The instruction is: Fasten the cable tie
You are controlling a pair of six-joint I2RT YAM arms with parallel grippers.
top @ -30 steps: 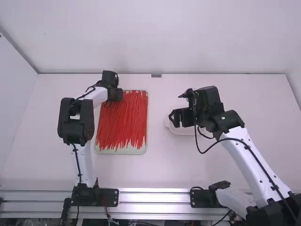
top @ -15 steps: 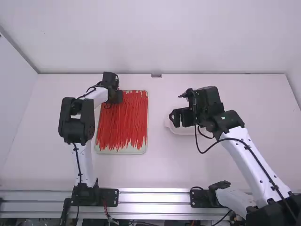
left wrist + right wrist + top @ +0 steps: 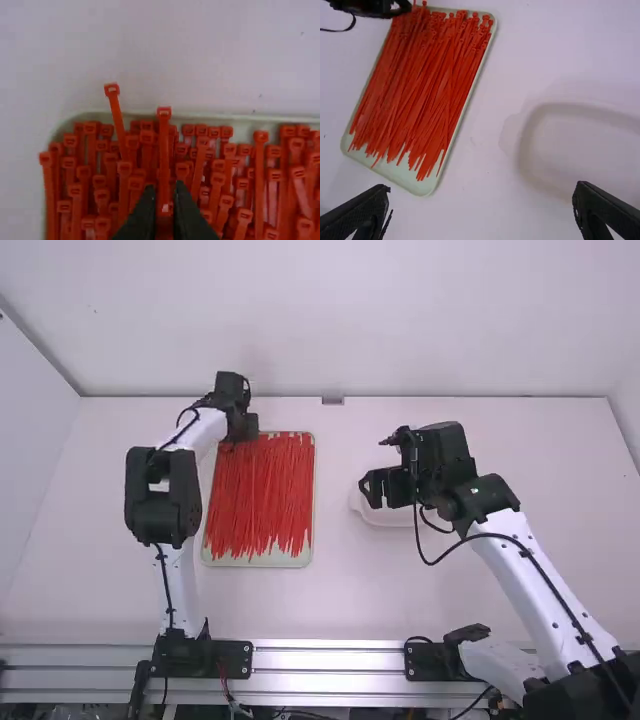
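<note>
White counter (image 3: 340, 570) carries all. Pale green tray (image 3: 260, 561) holds heap of red cable ties (image 3: 258, 495), laid lengthwise. Shallow white tub (image 3: 385, 512) sits right of tray, apart from it. Right gripper (image 3: 480, 192) hangs above tub, right of tray; fingers spread wide, nothing btwn them. Left gripper (image 3: 163, 192) at tray's far-left corner; fingers narrow, pinched on single cable tie (image 3: 163, 150) atop heap, w/ its head reaching tray's far rim. Just beside it, one stray tie (image 3: 114, 107) pokes past tray's far rim.
</note>
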